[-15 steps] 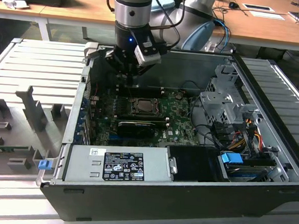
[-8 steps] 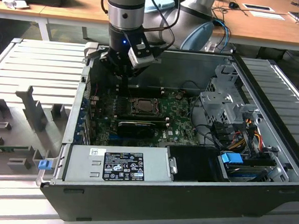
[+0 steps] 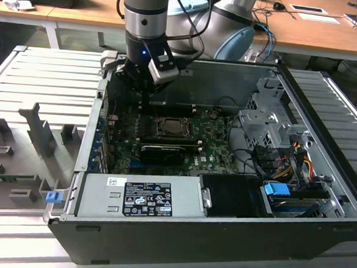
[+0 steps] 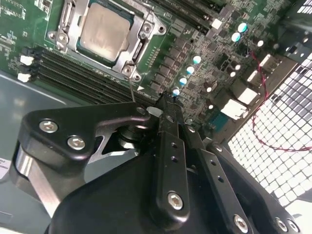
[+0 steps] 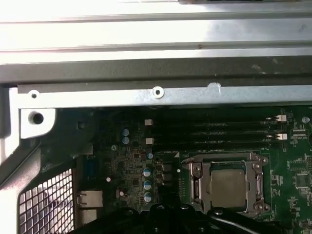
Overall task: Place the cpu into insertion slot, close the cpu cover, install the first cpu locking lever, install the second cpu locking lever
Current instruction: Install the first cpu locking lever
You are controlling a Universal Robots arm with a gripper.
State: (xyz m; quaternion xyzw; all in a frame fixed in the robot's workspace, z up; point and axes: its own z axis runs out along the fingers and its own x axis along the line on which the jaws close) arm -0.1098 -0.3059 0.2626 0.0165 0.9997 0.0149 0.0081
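I see the open computer case filling the exterior view. Mid-frame on its motherboard, the cpu sits in the insertion slot, cpu cover down (levers unclear). The claw hovers above-left; it is closed.

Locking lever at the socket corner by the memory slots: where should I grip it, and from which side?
Likely its free end: the locking lever is a thin wire that seems to stand up beside the cpu cover, which lies flat over the cpu. Come from above and pinch across the wire.
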